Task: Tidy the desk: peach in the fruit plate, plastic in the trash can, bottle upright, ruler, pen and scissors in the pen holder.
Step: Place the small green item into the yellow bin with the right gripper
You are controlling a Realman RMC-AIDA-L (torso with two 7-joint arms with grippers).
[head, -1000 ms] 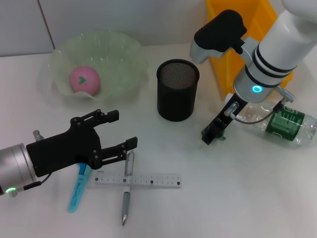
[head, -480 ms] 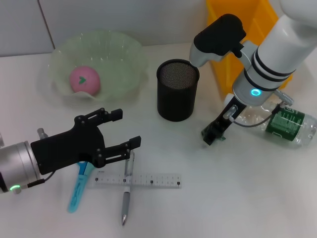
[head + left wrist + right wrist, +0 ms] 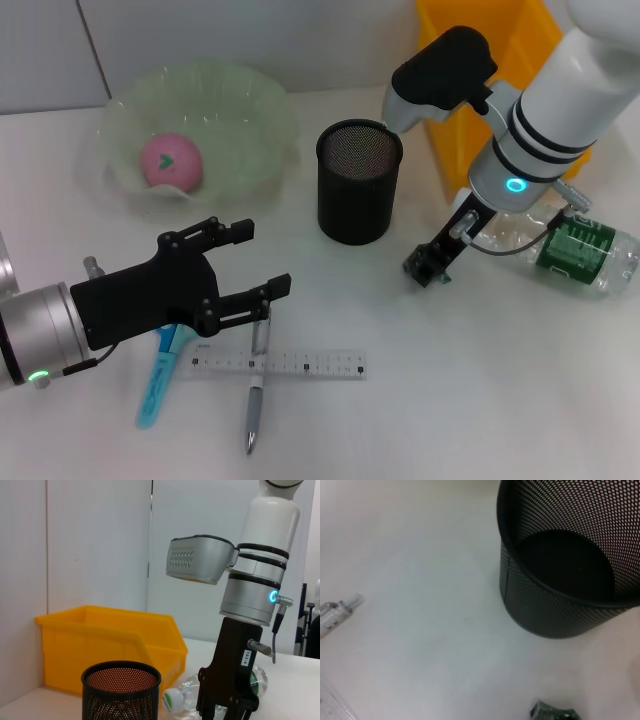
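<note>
We are looking down at a white worktop (image 3: 420, 400). In the upper left of the head frame the pale green fruit plate (image 3: 255, 130) is holding the pink peach (image 3: 170, 161) — nothing else is lying in it. At upper centre the black mesh pen holder (image 3: 359, 182) is standing upright, and the right wrist view is showing its inside empty. The yellow trash can (image 3: 455, 150) is sitting in the upper right, partly behind the right arm; we cannot see into it.

Our left pincer (image 3: 262, 266) is hovering at lower left with its fingers spread open, gripping nothing. Just below it the clear ruler (image 3: 300, 364) is lying flat along the bottom of the frame, the pen (image 3: 256, 388) is lying across it, and the blue-handled scissors (image 3: 158, 385) are showing partly from under the left arm.

Our right pincer (image 3: 430, 268) is hanging low over the worktop to the right of the pen holder; its jaws are at least partly open; we cannot tell how far, or whether they are moving. A scrap of dark plastic (image 3: 447, 277) is showing at its tip. The bottle (image 3: 575, 250) — green label, clear body — is lying on its side at the right edge, beside the trash can.
</note>
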